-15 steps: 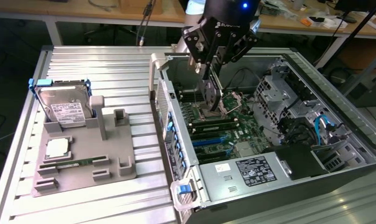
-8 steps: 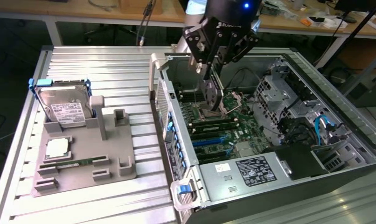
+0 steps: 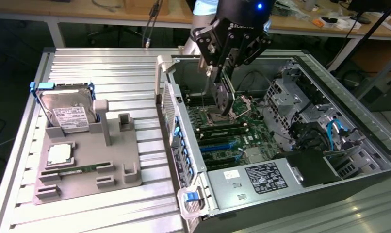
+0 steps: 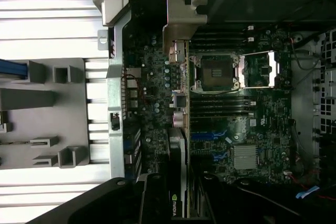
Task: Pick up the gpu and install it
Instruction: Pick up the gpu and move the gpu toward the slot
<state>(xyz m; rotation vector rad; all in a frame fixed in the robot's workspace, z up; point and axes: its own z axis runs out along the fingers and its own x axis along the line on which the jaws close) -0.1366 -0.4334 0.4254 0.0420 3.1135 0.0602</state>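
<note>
Gripper (image 3: 222,65) clamped on gpu (image 3: 224,99), card held edge-on above motherboard (image 3: 247,131). Install step, not seated. Seating likely needs card edge lined up with blue slot (image 3: 216,144).

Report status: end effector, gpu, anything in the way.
Status: end effector shut on gpu. Card held edge-down above motherboard, not in a slot. No obstruction seen beneath.
</note>
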